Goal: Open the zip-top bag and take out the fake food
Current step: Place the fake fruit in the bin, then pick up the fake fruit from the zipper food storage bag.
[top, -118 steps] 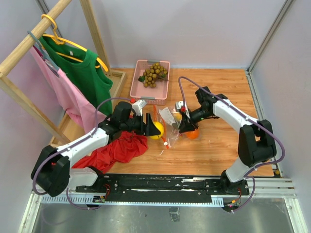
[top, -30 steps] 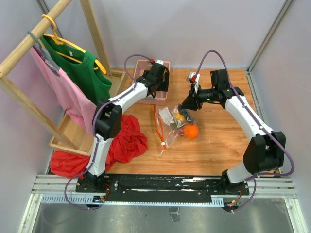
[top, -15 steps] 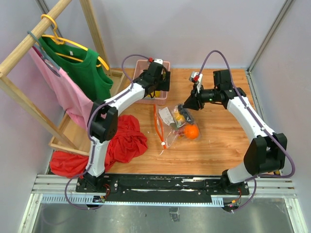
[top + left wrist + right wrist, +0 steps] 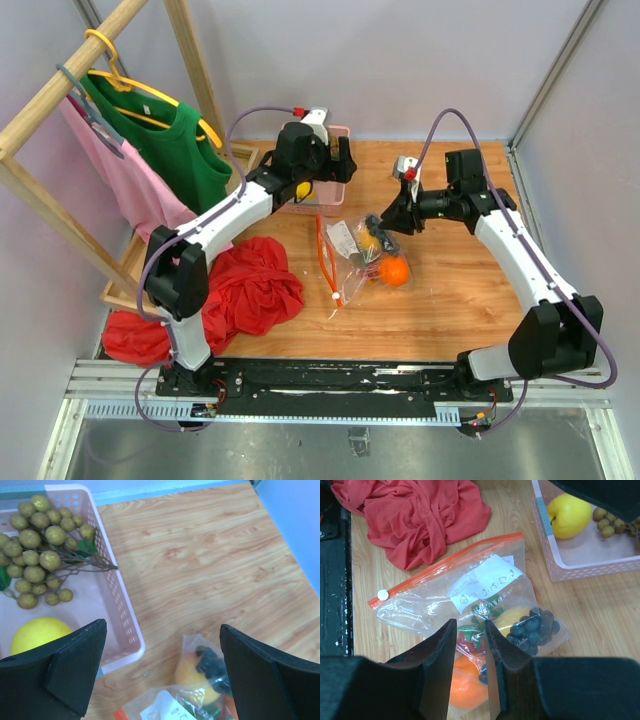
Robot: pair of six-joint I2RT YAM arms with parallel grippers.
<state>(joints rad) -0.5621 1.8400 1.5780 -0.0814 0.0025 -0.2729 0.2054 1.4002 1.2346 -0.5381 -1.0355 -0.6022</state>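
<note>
The zip-top bag (image 4: 350,250) lies flat mid-table, its orange-red zip strip (image 4: 445,562) toward the red cloth. Fake food inside it includes an orange (image 4: 465,680), a dark purple bunch (image 4: 535,627) and a yellow-orange fruit (image 4: 192,672). A lemon (image 4: 37,635) and a tan-brown bunch (image 4: 37,555) rest in the pink basket (image 4: 120,610). My left gripper (image 4: 161,625) hangs wide open and empty over the basket's edge (image 4: 330,170). My right gripper (image 4: 470,622) hovers over the bag's far end (image 4: 383,225), its jaws a narrow gap apart with nothing between them.
A red cloth (image 4: 255,290) is heaped left of the bag. A wooden rack (image 4: 60,90) at the far left carries a green top (image 4: 165,140) and a pink one (image 4: 125,190). Walls close the table's back and right sides.
My left gripper has opened fully and moved from near the bag to over the basket, where the lemon now shows. The right arm has shifted slightly; the bag has not moved.
</note>
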